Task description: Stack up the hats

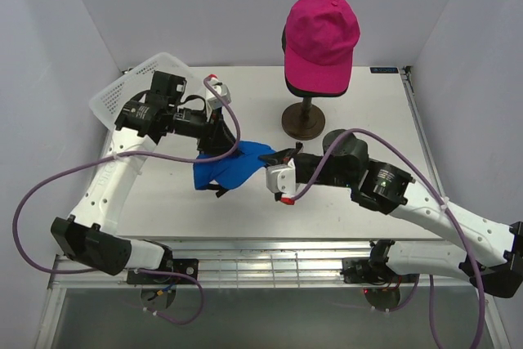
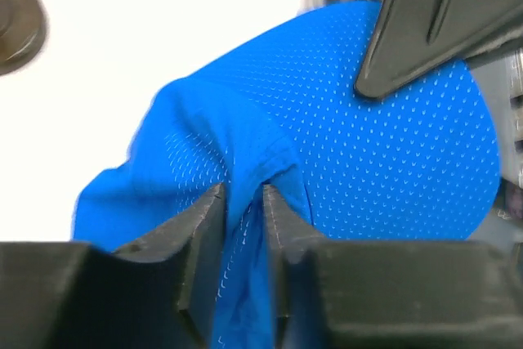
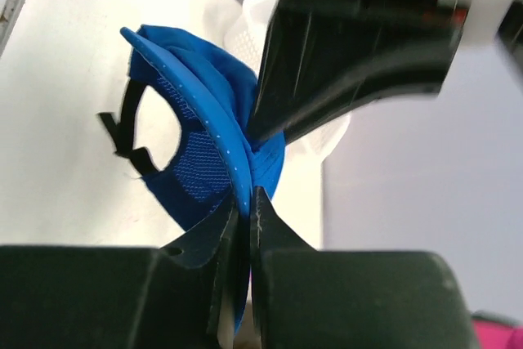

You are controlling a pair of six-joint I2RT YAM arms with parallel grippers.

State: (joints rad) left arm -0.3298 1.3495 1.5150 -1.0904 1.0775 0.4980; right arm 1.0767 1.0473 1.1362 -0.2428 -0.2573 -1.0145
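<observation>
Mid-table, left of the stand (image 1: 302, 120), the blue cap (image 1: 233, 165) is strung between both arms. Left gripper (image 2: 243, 194) pinches a fold of crown fabric. Right gripper (image 3: 245, 206) is clamped on the brim edge.

Risks:
- The thin fold could slip out of the left pinch, leaving the cap swinging from the brim alone.
- Arms pulling apart would twist or crease the brim.
- A floppy crown could snag or knock the magenta cap (image 1: 321, 34) when it goes up there.

Long axis runs roughly left-right, left end dipping toward the arm bases. Brim points right, strap end low-left, cap tipped on its side.
</observation>
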